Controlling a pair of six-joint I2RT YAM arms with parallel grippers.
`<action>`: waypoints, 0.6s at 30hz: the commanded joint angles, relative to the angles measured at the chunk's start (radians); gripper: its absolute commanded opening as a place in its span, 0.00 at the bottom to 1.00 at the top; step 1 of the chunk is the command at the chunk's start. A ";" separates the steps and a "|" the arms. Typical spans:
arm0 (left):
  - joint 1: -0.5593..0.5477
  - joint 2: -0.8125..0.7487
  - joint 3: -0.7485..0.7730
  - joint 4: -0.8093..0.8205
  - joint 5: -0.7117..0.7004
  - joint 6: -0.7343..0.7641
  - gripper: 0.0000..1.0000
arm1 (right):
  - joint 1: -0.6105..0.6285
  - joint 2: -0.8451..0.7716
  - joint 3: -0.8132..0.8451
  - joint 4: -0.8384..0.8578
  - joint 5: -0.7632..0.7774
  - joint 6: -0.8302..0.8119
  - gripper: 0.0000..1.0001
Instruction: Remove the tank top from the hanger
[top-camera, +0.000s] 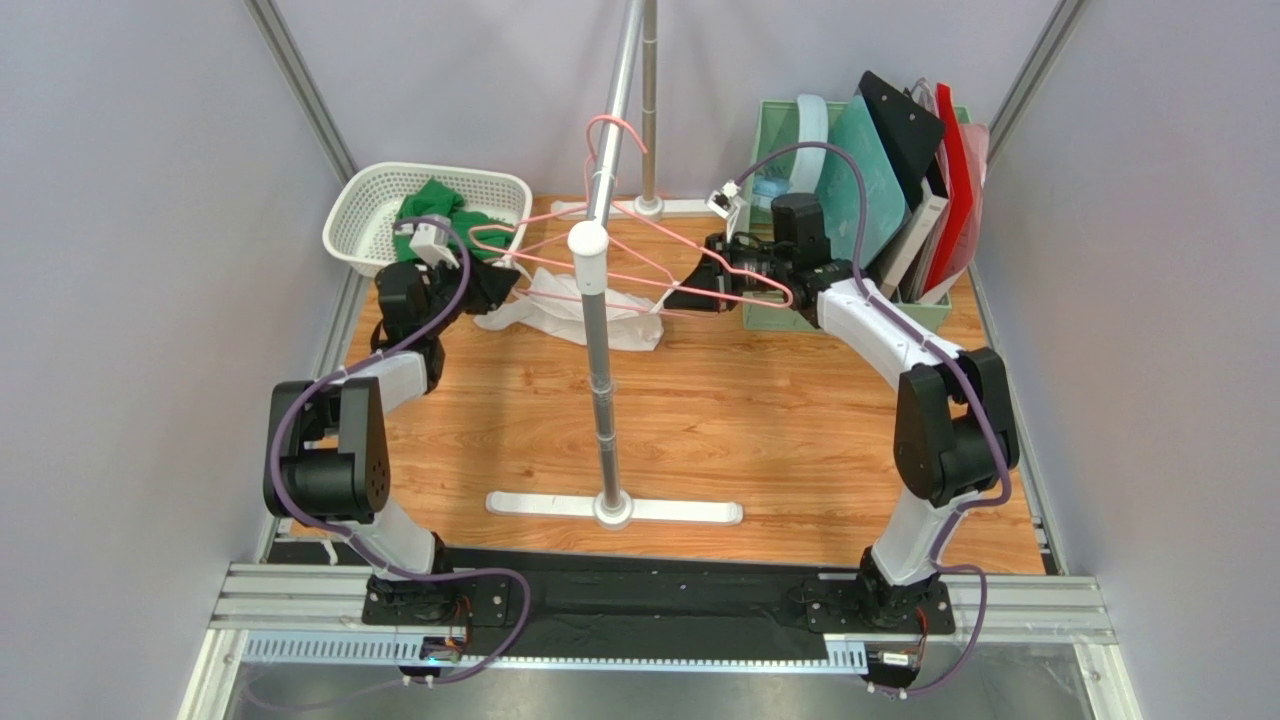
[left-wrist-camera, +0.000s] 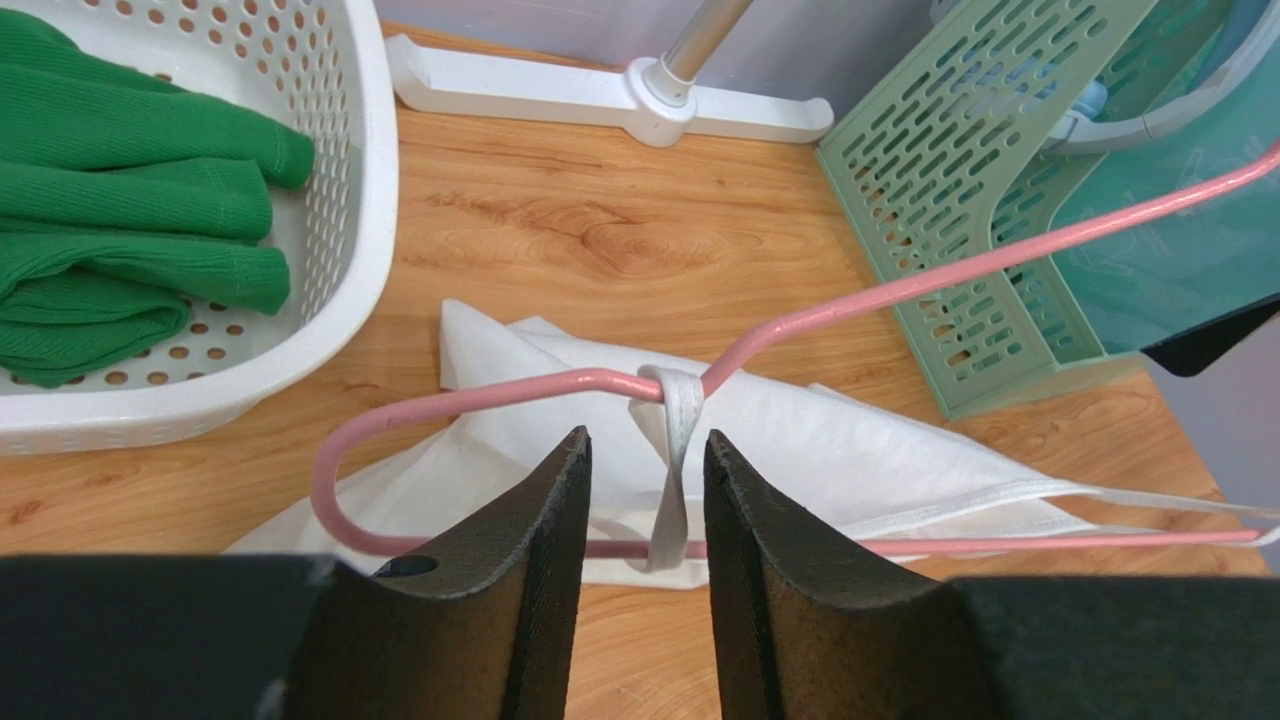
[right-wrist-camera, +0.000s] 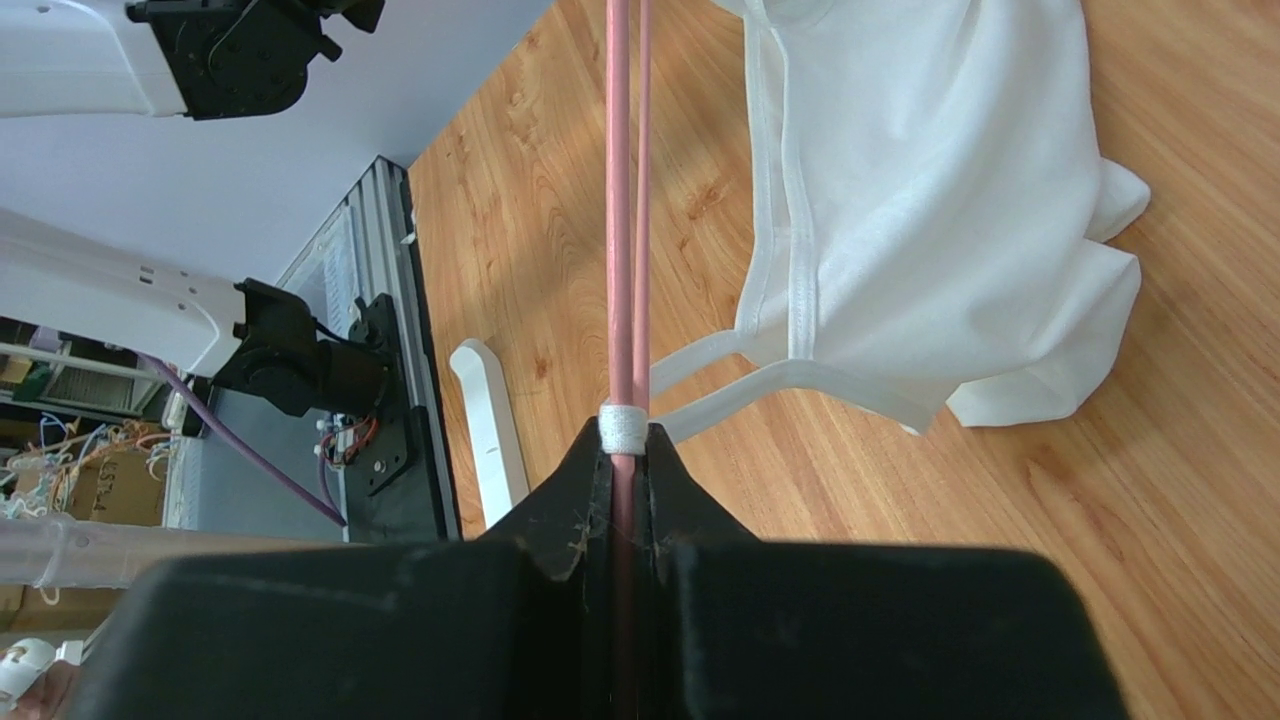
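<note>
My right pincer is clamped shut on the pink hanger. My left pincer stands partly open, with its jaws either side of a strap looped over the hanger. The white tank top lies crumpled on the table.
</note>
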 joint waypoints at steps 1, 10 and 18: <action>-0.003 0.015 0.041 0.079 0.030 -0.008 0.36 | 0.011 -0.066 -0.010 0.011 -0.020 -0.024 0.00; -0.003 -0.060 0.023 -0.007 -0.042 0.027 0.00 | 0.013 -0.103 -0.034 -0.111 0.119 -0.138 0.00; 0.005 -0.121 0.033 -0.203 -0.273 0.041 0.00 | -0.057 -0.149 -0.119 -0.048 0.023 -0.153 0.00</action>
